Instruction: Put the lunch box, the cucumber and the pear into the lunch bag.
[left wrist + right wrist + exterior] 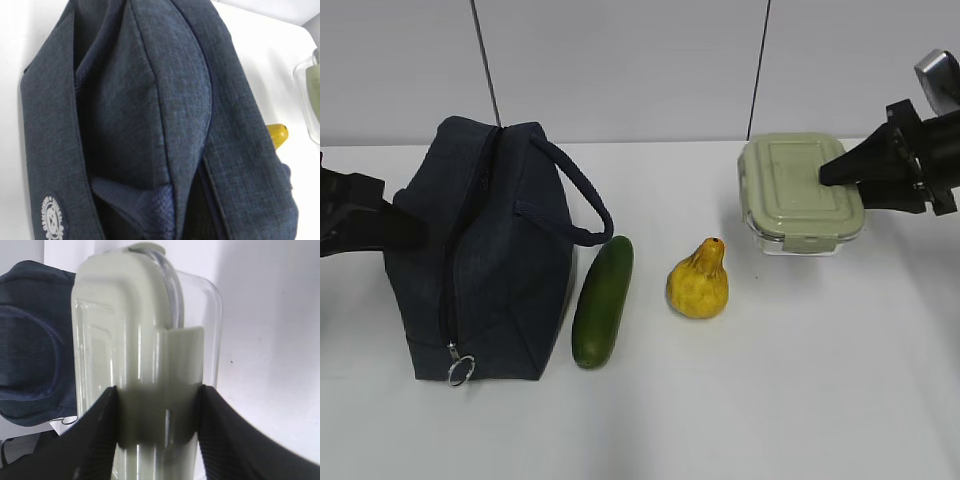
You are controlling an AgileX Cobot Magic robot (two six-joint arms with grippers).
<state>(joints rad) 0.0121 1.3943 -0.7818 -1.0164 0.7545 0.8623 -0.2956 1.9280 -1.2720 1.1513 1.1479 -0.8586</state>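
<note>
Right gripper [157,432] grasping the clear rectangular lunch box with sage-green lid [802,192].
Left gripper [415,232] fingers are resting clenched against the dark navy fabric lunch bag [485,250] near the tabletop's left edge.

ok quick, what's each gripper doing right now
left gripper: shut, pressed against the lunch bag; no grip on it can be seen.
right gripper: closed on the lunch box, a finger on each side.

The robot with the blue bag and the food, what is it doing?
It is packing lunch. The right tool is clamped on the short end of the lunch box, one finger above the lid and one below. The left tool is shut and pressed against the side of the lunch bag. The cucumber and the pear lie on the table, untouched.
</note>
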